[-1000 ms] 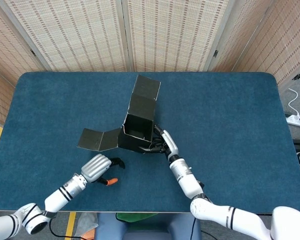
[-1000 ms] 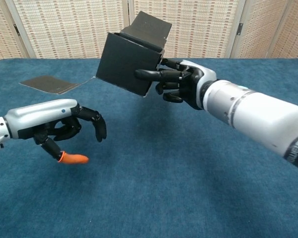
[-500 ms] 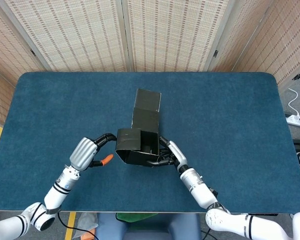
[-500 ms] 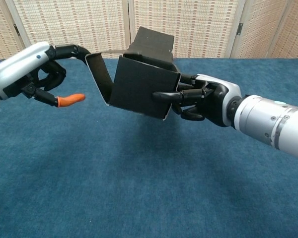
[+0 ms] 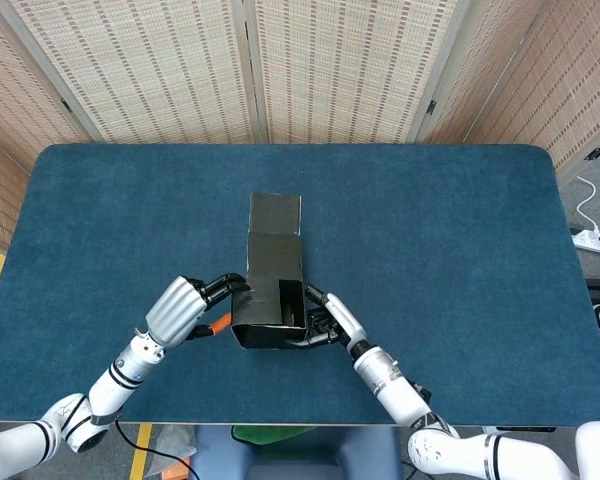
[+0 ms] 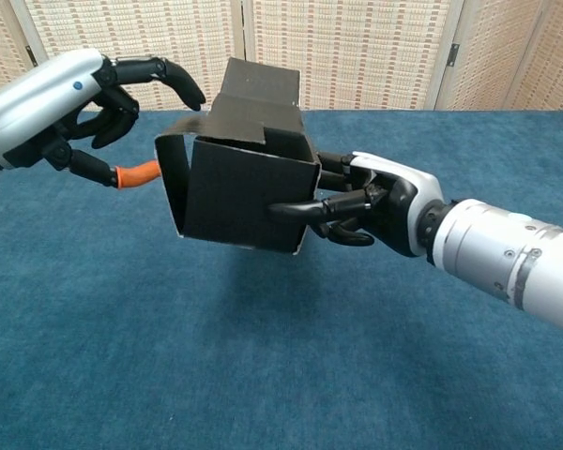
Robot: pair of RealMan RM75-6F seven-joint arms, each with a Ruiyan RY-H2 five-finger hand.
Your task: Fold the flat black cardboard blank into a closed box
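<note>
One black cardboard box, partly folded, hangs in the air above a blue table, held between two robot hands in front of tan woven screens.

The right hand grips the box at its right side: one dark finger lies straight along the near face, and the other fingers curl at the right edge. In the head view the right hand sits against the lower right corner of the box.

The left hand is partly spread, with its dark fingers arched over the top left of the box. The longest fingertip appears to reach the upper flap, though contact cannot be confirmed in the chest view. An orange-tipped finger points toward the bent left panel and ends just beside it. From above, the left hand lies close against the left side of the box, with its fingertips at the edge.

The box has a square near face and a left panel curving round, not fully flat against the body. One long flap stands open at the far end, stretching away from the robot. The left side shows an open gap between panels.
</note>
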